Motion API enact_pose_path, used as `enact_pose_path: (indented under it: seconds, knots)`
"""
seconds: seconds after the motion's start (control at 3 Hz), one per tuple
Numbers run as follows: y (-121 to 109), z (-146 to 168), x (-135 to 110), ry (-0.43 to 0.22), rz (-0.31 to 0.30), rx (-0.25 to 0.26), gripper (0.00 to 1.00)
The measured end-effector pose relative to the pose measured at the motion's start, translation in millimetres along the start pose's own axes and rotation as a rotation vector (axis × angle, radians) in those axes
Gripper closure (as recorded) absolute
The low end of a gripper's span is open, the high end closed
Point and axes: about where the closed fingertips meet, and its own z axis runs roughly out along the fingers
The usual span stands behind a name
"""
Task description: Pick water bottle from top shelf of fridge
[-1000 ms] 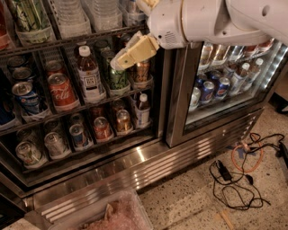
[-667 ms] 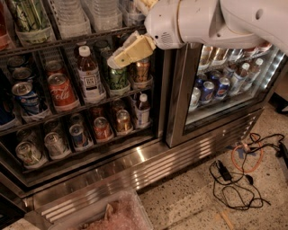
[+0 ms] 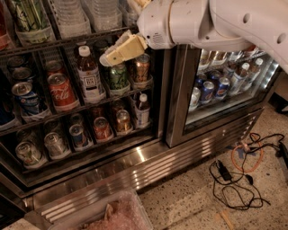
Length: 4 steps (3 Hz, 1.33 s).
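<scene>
Two clear ribbed water bottles (image 3: 70,17) (image 3: 106,11) stand on the top shelf (image 3: 54,44), a dark wire rack with a front rail; only their lower parts show. The fridge (image 3: 176,94) has a stainless-steel frame, and its left side is open to me. My gripper (image 3: 108,57), cream-coloured on a white wrist, hangs just below the top shelf's front rail, in front of the second-shelf cans. It is below and right of the water bottles, and right of a white-capped brown-drink bottle (image 3: 89,75). It holds nothing that I can see.
A green bottle (image 3: 28,18) stands at the top shelf's left. Lower racks hold cans, among them a red cola can (image 3: 61,91). The right glass door (image 3: 225,85) is shut. Black and orange cables (image 3: 238,173) lie on the floor. A clear bin (image 3: 112,214) sits below.
My gripper has moved a little to the left. The bottles and cans have not moved.
</scene>
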Motion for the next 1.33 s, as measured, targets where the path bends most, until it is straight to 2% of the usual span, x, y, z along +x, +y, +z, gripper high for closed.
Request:
enact_pose_path:
  seconds: [1.0,1.33]
  knots:
    - [-6.2,30.5,-1.6,-0.071,0.01,-0.001,0.0]
    - [-18.1,31.5,0.1,-0.08,-0.002,0.013,0.0]
